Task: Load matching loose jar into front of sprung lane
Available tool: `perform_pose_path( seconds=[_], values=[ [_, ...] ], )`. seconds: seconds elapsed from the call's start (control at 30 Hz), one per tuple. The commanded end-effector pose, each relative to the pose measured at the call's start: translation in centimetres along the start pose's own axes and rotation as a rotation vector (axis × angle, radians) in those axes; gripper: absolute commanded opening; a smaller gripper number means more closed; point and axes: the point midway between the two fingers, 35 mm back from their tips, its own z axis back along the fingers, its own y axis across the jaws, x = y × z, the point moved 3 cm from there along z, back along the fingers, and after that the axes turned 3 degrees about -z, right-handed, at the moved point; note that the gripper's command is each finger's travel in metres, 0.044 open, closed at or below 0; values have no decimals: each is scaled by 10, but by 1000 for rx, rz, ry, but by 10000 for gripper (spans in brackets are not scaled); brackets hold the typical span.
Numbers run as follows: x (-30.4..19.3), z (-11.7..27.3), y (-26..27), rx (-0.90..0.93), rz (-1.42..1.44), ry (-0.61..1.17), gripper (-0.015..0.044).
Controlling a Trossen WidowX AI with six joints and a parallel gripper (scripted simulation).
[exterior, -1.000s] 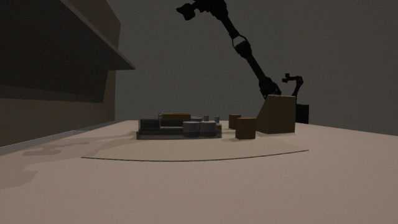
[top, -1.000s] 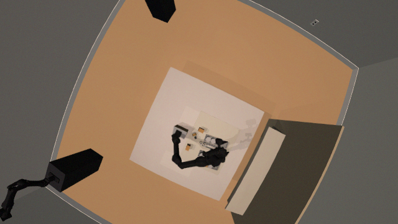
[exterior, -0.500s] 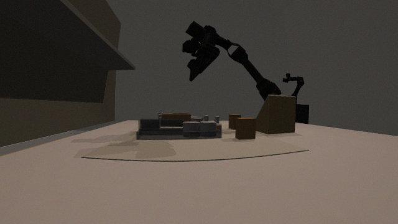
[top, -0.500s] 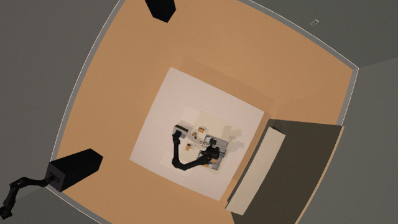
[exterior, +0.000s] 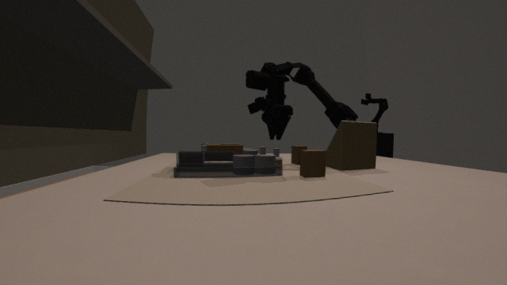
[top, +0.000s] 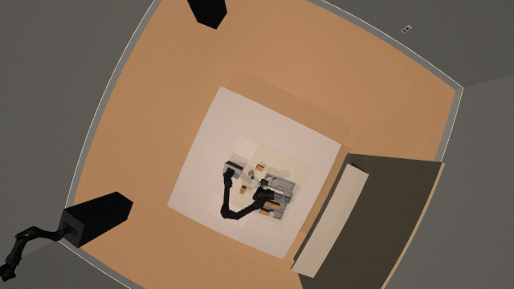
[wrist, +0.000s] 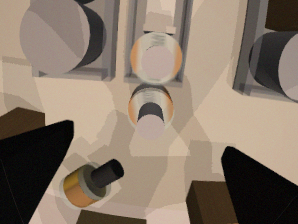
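My gripper (exterior: 276,138) (wrist: 150,141) is open and empty, pointing down, with its tips above the jar tops in the exterior view. The wrist view shows a narrow lane (wrist: 184,35) with a clear, orange-sided jar (wrist: 156,57) with a pale pink lid inside, near the low front stop. A similar loose jar (wrist: 150,112) with a pale pink lid and dark neck stands just outside the stop, ahead of the fingertips. An amber jar (wrist: 80,189) with a black cap seems to lie on its side near the left finger. The pusher plate behind the lane jar is hard to make out.
Large grey cylinders (wrist: 55,37) (exterior: 244,164) stand in the neighbouring lanes, one on each side in the wrist view. Brown blocks (exterior: 313,163) (top: 242,189) stand in front of the lanes; one brown block (wrist: 212,200) is beside the right finger. A tan stand (exterior: 358,146) is near the arm's base.
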Motion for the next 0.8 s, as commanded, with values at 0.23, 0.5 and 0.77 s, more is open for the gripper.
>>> perform_pose_path(
  seconds=[0.23, 0.5, 0.77],
  values=[
    [-4, -35, -1, -15, 6, 16, 440],
    [-4, -44, -1, -15, 6, 16, 440],
    [-4, -57, -1, -15, 6, 16, 440]
  ],
)
